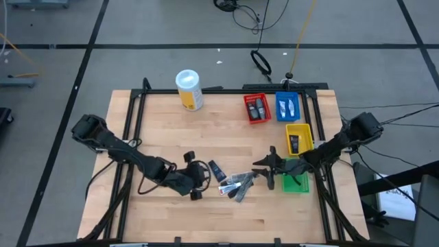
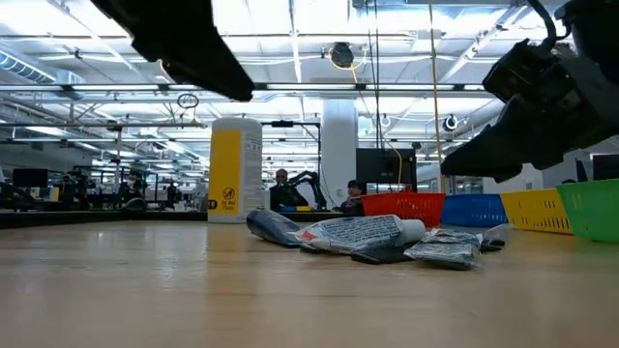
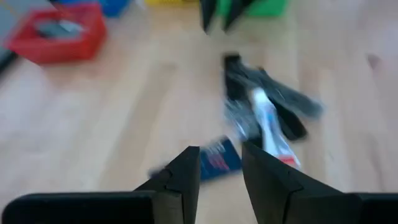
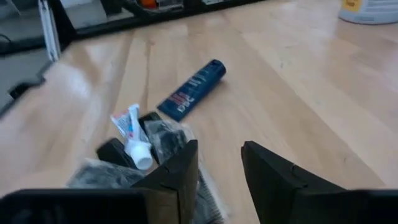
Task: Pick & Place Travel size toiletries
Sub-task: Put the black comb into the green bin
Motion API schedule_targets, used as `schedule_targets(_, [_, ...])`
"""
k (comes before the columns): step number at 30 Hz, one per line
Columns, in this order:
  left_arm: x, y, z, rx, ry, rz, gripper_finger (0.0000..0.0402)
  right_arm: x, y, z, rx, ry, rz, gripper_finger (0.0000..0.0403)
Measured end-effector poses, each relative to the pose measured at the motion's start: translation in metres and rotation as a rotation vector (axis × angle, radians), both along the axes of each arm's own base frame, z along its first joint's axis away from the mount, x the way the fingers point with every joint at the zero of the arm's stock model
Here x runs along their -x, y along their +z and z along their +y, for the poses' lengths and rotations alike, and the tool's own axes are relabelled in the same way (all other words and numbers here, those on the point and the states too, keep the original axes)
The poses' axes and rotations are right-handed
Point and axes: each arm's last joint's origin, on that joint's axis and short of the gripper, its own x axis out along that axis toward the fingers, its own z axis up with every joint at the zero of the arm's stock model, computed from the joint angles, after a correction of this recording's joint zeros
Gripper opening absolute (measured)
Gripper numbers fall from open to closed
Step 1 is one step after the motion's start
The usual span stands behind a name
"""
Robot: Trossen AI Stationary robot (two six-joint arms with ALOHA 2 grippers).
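Note:
Several travel size toiletries lie in a loose pile (image 1: 234,184) on the wooden table, between my two grippers. A dark blue tube (image 1: 216,170) lies flat just left of the pile, and a white tube (image 4: 134,134) rests among dark sachets (image 3: 280,102). My left gripper (image 1: 204,177) hangs above the table left of the pile, open and empty, with the blue tube (image 3: 217,157) showing beyond its fingers. My right gripper (image 1: 263,169) hangs right of the pile, open and empty, pointing toward the pile (image 4: 149,140).
A red bin (image 1: 257,108), a blue bin (image 1: 287,106) and a yellow bin (image 1: 298,138) each hold small items; a green bin (image 1: 296,182) sits by my right gripper. A tall white canister (image 1: 189,89) stands at the far edge. Bare wood lies near and left.

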Motion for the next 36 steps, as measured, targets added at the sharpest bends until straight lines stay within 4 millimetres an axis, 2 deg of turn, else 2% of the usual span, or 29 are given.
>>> schedule_targets(6, [-0.004, -0.011, 0.006, 0.035, -0.026, 0.079, 0.0120, -0.002, -0.005, 0.000, 0.071, 0.018, 0.033, 0.0120])
schedule_targets(9, [-0.013, -0.012, 0.010, 0.021, -0.047, 0.045, 0.0120, -0.002, -0.006, 0.000, 0.068, 0.039, 0.042, 0.0127])
schedule_targets(15, [-0.030, -0.024, 0.014, -0.049, -0.137, 0.016, 0.0127, -0.004, -0.004, 0.003, 0.106, 0.122, 0.047, 0.0164])
schedule_targets(20, [-0.044, -0.038, 0.019, -0.036, -0.110, -0.024, 0.0155, -0.016, 0.023, 0.009, 0.122, 0.148, -0.031, 0.0214])
schedule_targets(23, [-0.047, -0.041, 0.022, 0.014, -0.073, -0.034, 0.0168, -0.017, 0.034, 0.010, 0.089, 0.134, 0.020, 0.0237])
schedule_targets(27, [-0.052, -0.040, 0.020, 0.051, -0.131, -0.076, 0.0171, -0.012, 0.045, 0.009, -0.031, 0.108, 0.130, 0.0253])
schedule_targets(32, [-0.063, -0.044, 0.011, 0.051, -0.310, -0.184, 0.0142, -0.007, 0.041, 0.007, -0.141, 0.115, 0.215, 0.0249])
schedule_targets(36, [-0.072, -0.056, 0.012, 0.048, -0.321, -0.216, 0.0100, -0.012, 0.029, 0.002, -0.133, 0.077, 0.267, 0.0242])
